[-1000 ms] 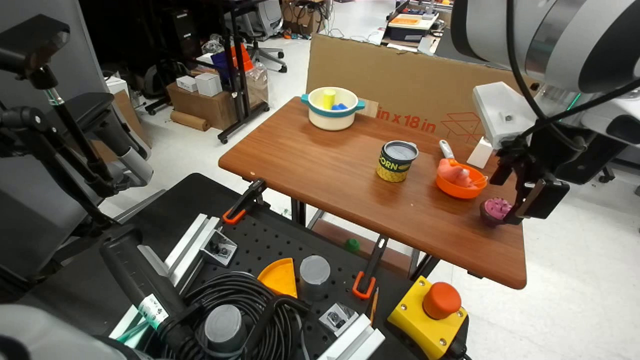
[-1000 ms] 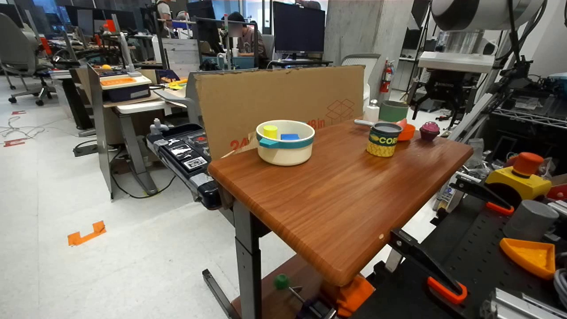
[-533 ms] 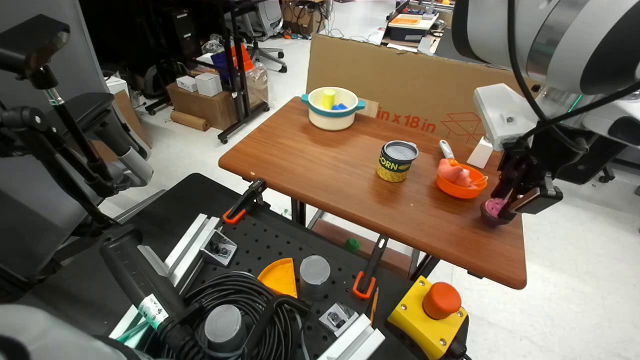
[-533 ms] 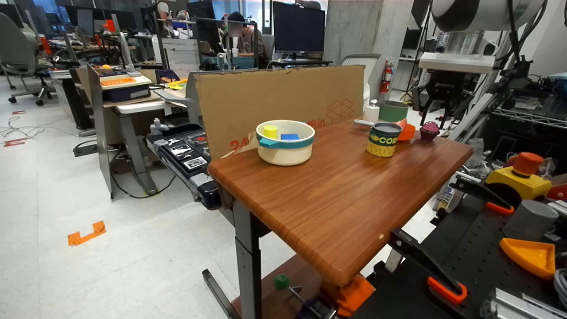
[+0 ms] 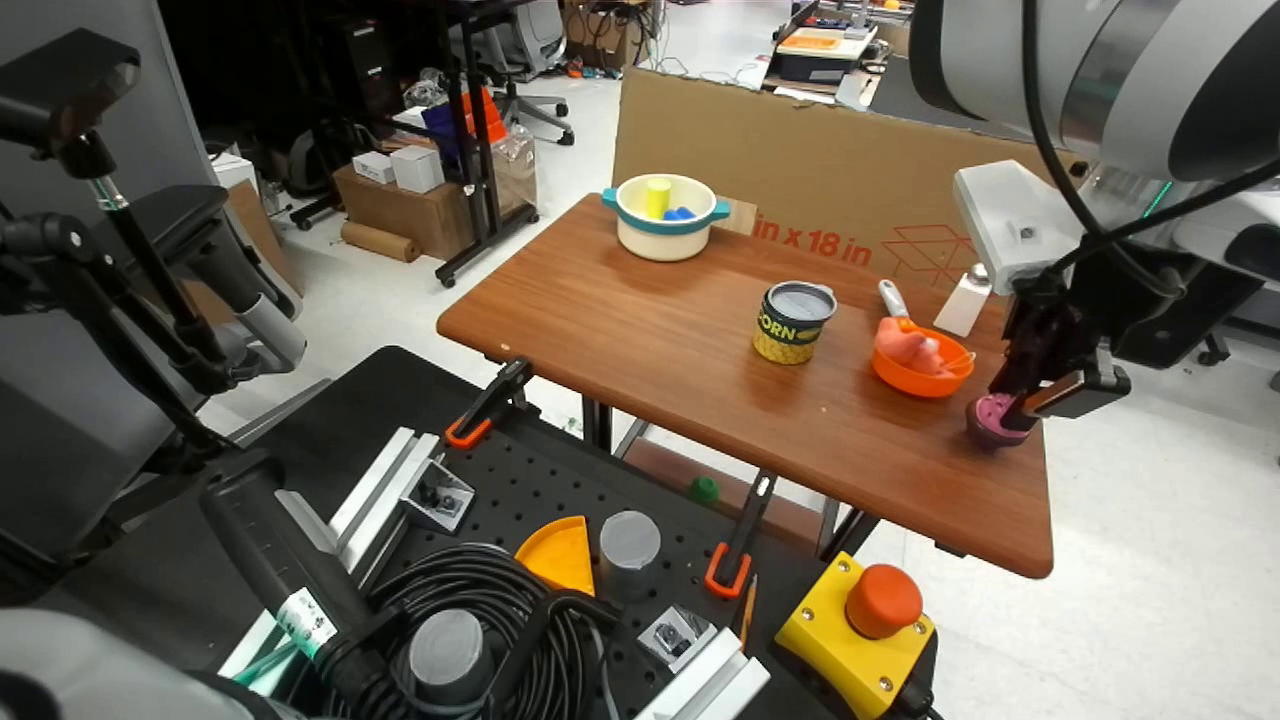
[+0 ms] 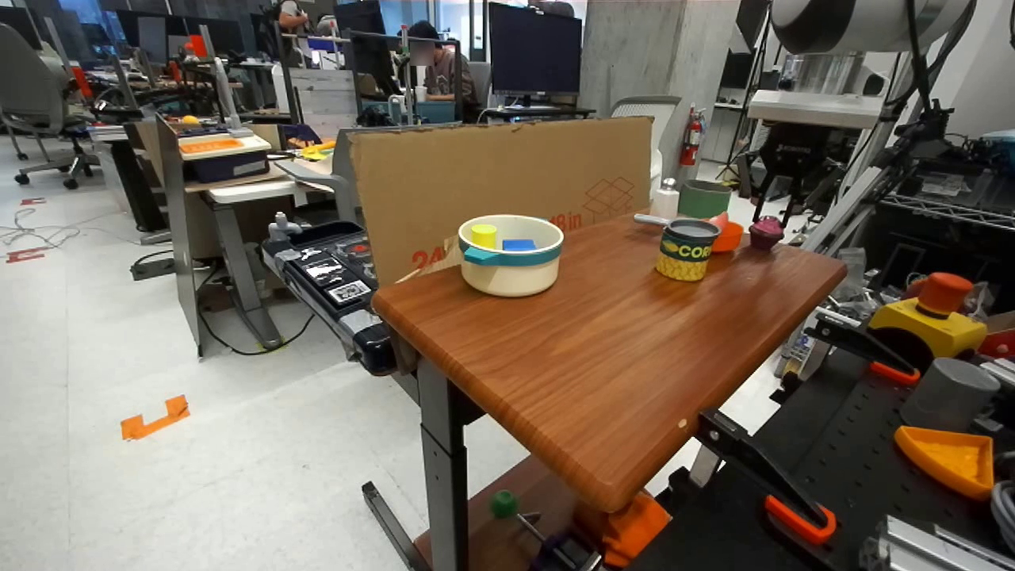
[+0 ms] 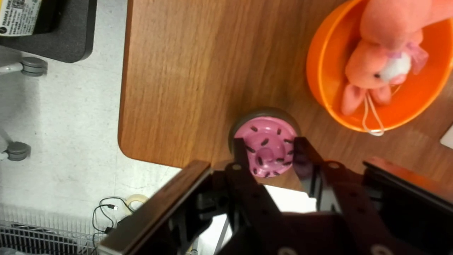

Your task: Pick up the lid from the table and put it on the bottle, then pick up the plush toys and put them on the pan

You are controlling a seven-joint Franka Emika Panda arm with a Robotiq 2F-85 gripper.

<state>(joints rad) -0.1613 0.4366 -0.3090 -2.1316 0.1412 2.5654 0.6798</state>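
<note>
A red emergency-stop button (image 5: 884, 600) caps a yellow box (image 5: 825, 630) in the foreground at 5 o'clock from the middle of a wood-topped counter (image 5: 650, 320), beside a black pegboard (image 5: 540, 465) edged by two orange-handled clamps (image 5: 748, 525), as seen in an exterior view. Beyond, toward 4 o'clock on the counter, the robot's hand (image 7: 270, 147) is clamped on a pink-topped toy cupcake (image 5: 990, 425), a fingertip (image 7: 241, 152) against either side of the sprinkled top; the dark base touches the counter. At 3 o'clock, near the cupcake, a salmon-pink plush animal (image 7: 368, 67) lies in an orange pan (image 5: 905, 383), its cord loop (image 7: 376, 133) draped over the rim, as the pan's white handle (image 5: 893, 298) points to 11 o'clock. Near the counter's center, a yellow-and-green corn can (image 5: 785, 348) stands upright with a gray lid (image 5: 800, 298) on top. A white shaker (image 5: 965, 303) stands at 2 o'clock. Farther off, at 11 o'clock, a cream pot (image 5: 665, 245) with teal handles holds a yellow cylinder (image 5: 657, 197) and blue pieces (image 5: 682, 214). A cardboard panel (image 5: 780, 160) rises behind the counter, a dark monitor (image 6: 535, 51) well beyond it in an exterior view.
</note>
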